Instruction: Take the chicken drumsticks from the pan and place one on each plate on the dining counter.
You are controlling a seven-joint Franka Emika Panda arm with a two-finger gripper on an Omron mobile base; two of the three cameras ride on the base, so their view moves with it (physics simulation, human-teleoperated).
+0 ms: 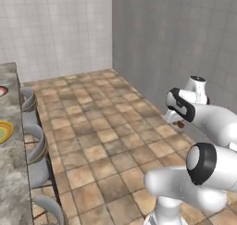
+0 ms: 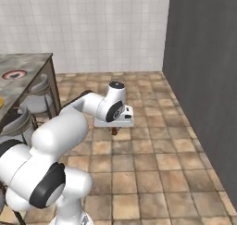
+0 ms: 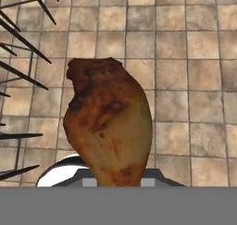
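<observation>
Fingers [image 2: 114,129] clamped on a drumstick [image 3: 109,127], hanging under the hand over the tiled floor [image 1: 102,140], well apart from the surface [image 1: 8,173]. In the hand view the drumstick rises straight from between the fingers, fat end away. Yellow plate [image 1: 3,131] and red plate [image 2: 15,74] sit on the surface, stools [image 1: 37,147] beside.

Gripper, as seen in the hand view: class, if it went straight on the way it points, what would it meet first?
The gripper, shut on a chicken drumstick, points down at the tiled floor. Probably the floor first; the depth is unclear.
</observation>
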